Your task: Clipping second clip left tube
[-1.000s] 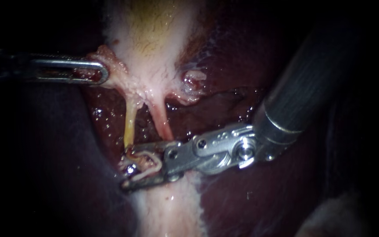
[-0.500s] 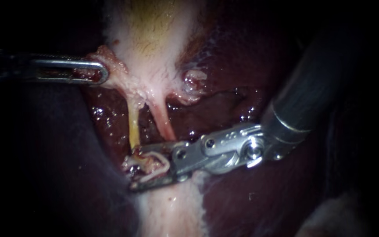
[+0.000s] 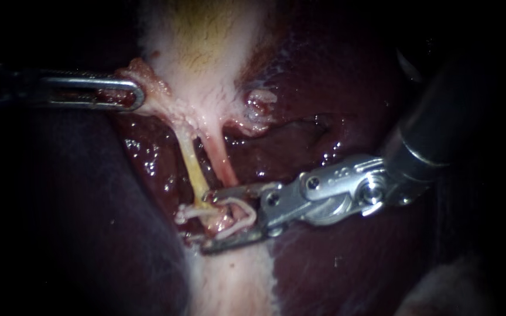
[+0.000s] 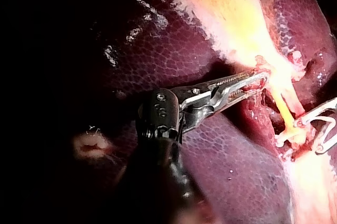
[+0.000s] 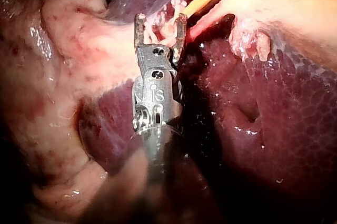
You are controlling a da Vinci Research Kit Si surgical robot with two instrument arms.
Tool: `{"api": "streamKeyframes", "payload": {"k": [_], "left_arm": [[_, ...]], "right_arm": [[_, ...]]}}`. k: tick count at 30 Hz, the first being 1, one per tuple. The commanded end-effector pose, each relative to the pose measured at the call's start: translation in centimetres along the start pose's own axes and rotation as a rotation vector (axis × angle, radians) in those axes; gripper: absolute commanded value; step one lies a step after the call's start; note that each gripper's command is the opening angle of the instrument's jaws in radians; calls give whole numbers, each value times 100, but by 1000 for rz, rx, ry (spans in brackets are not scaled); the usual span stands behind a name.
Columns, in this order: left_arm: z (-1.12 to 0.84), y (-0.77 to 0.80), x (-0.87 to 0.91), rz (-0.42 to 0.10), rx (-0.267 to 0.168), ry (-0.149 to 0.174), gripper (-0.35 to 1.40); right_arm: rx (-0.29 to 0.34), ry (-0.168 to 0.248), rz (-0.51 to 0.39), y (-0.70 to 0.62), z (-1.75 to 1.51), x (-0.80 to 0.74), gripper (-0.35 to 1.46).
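Note:
The yellow left tube [image 3: 190, 164] and the pink right tube [image 3: 222, 164] run down from the gallbladder's neck. My right instrument [image 3: 206, 222] comes in from the upper right. Its jaws stand apart at the foot of the left tube, holding a white open clip [image 3: 247, 216] that lies around the tissue there. In the right wrist view the same jaws [image 5: 160, 19] straddle that tissue. Another white clip [image 3: 185, 212] sits on the left tube just beside them, also plain in the left wrist view [image 4: 287, 137]. My left instrument [image 3: 136, 95] is shut on tissue at the gallbladder's neck [image 4: 260, 79].
The pale gallbladder [image 3: 206, 35] fills the upper middle. Dark red liver [image 3: 335, 269] lies all around and under both instruments. A ragged pale stump of tissue [image 3: 259, 105] sits right of the neck. A pale strip of tissue [image 3: 229, 281] runs downward below the clips.
My right instrument has shifted to the right with its clip. The foot of the left tube went with it, so the tube now leans rightward. The left instrument has not moved.

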Motion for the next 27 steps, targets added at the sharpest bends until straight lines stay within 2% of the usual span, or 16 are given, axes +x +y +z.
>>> {"api": "streamKeyframes", "payload": {"k": [1,7,27], "left_arm": [[0,0,0,0,0,0,-35],[0,0,0,0,0,0,-35],[0,0,0,0,0,0,-35]], "right_arm": [[2,0,0,0,-3,1,47],[-5,4,6,0,-17,6,46],[-13,10,10,13,-14,2,46]]}}
